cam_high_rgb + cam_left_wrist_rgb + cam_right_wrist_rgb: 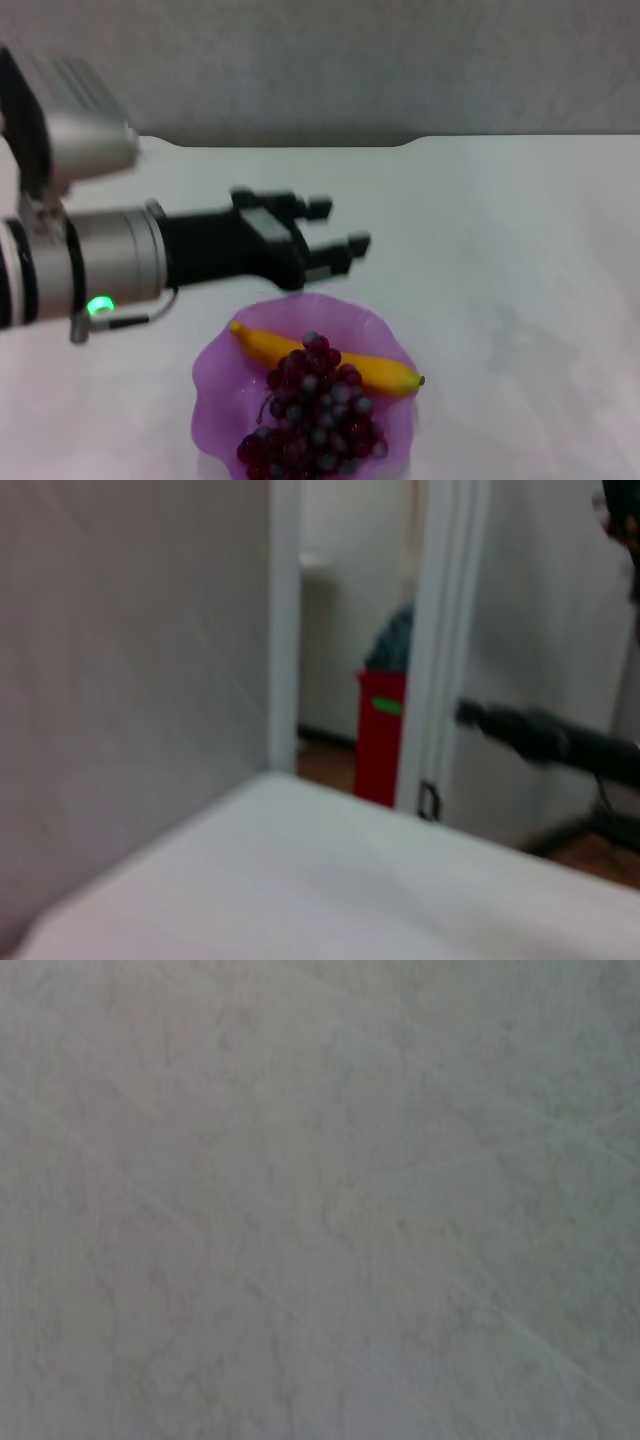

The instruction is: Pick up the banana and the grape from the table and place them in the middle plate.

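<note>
- Banana (330, 362) and grape (312, 420) lie together in the middle plate (215, 375) at the table's (500, 250) near edge.
- Left gripper (336, 226) hovers beyond the plate, fingers spread wide, holding nothing.

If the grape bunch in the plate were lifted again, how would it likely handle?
The grape bunch is many small round berries, so it would probably flex and dangle. Its frosted sheen suggests a slippery grip. It leans on the banana, which may shift if the grapes move.
</note>
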